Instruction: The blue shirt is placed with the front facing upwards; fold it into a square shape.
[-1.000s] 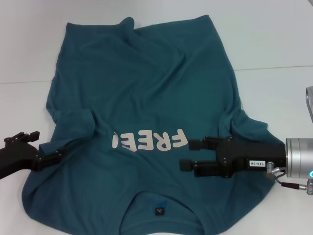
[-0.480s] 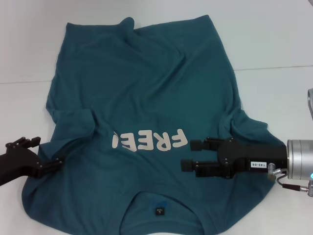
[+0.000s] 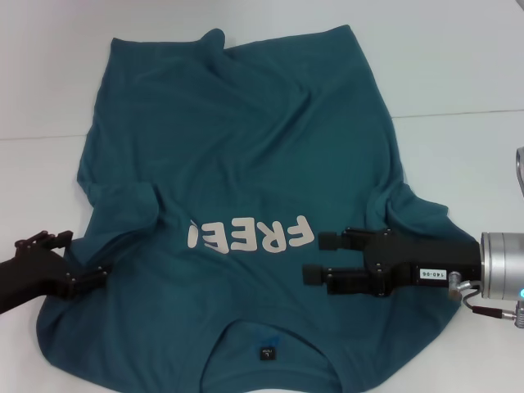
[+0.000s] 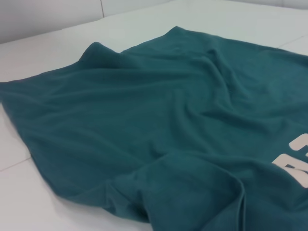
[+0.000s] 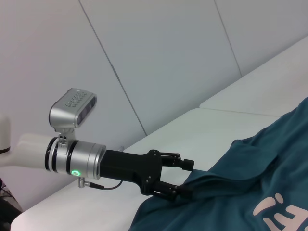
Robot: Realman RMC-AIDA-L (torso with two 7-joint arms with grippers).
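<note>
One garment is filling my work surface: the blue shirt is lying spread face-up on the white table, its cream lettering reading upside-down to me and the neck label nearest my body. My left gripper is sitting at the left sleeve's edge with its jaws parted around the cloth, probably readying a pinch for a fold. My right gripper is hovering unclenched over the chest beside the lettering, gripping nothing.
</note>
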